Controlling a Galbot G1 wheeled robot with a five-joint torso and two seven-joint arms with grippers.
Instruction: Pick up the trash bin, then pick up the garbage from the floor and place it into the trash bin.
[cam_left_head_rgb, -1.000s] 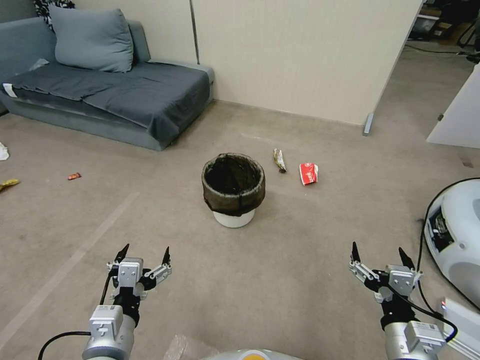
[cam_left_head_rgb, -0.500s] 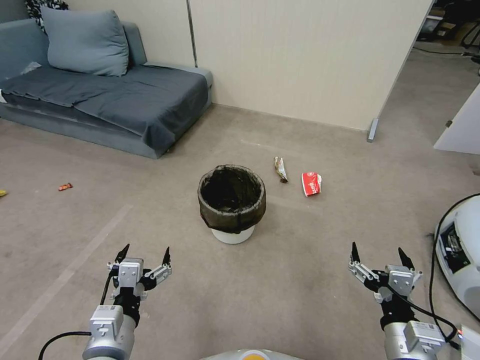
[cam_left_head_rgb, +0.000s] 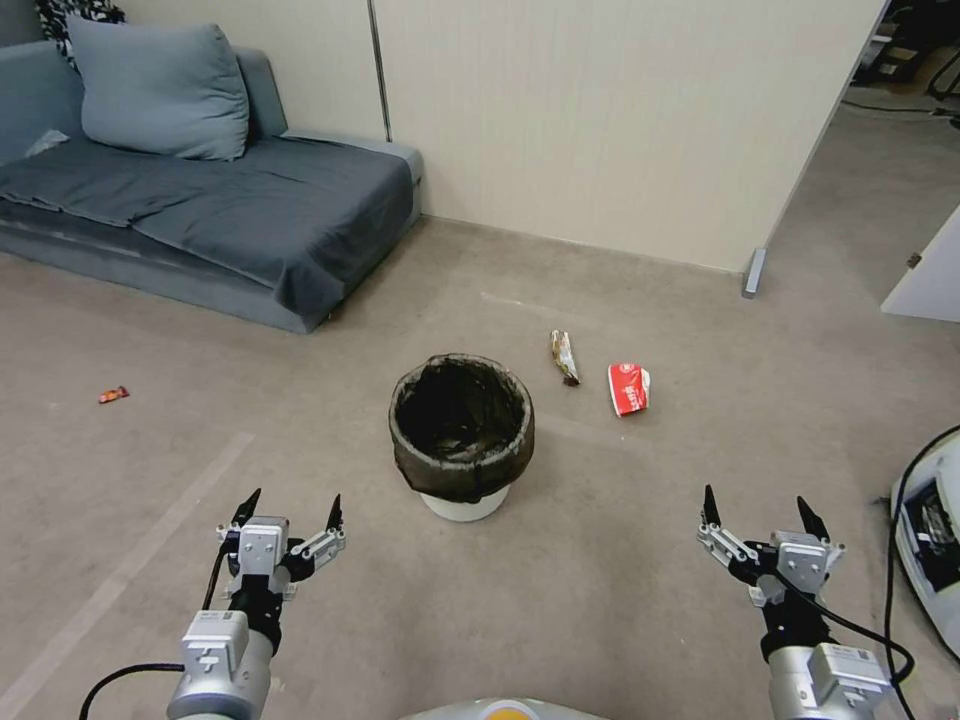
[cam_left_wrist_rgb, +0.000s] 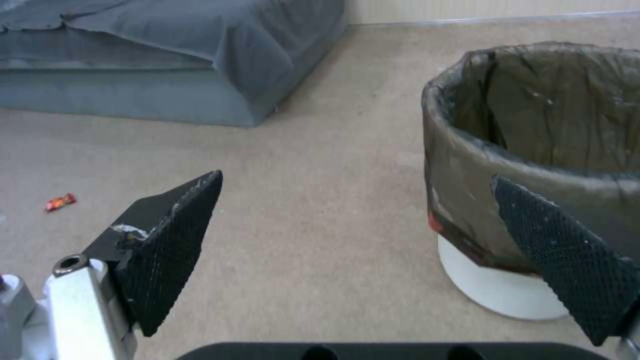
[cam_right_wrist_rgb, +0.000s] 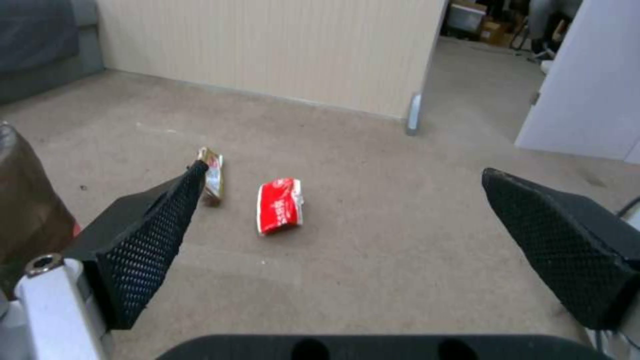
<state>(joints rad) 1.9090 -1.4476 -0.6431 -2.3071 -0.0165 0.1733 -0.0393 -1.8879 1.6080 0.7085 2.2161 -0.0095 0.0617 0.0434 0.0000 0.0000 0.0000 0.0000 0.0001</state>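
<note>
Both end effectors hang spread and empty above the carpet, with the trash bin standing upright on the floor ahead, between them.

Head view: the trash bin (cam_left_head_rgb: 462, 436) stands mid-floor, its dark bag folded over the rim; the left end effector (cam_left_head_rgb: 289, 507) and the right end effector (cam_left_head_rgb: 757, 505) are held low on either side, each with its fingers apart, well short of the bin. Beyond the bin to the right lie a brownish wrapper (cam_left_head_rgb: 565, 357) and a red packet (cam_left_head_rgb: 629, 388), near each other; a small red wrapper (cam_left_head_rgb: 113, 395) lies far left, before the grey sofa (cam_left_head_rgb: 210, 200).
Left wrist view: the spread fingers (cam_left_wrist_rgb: 170, 240) frame bare carpet, the bin (cam_left_wrist_rgb: 533, 165) near the farther finger.
Right wrist view: the open fingers (cam_right_wrist_rgb: 143, 250) bracket the red packet (cam_right_wrist_rgb: 280, 205), which lies apart from them on the floor.
</note>
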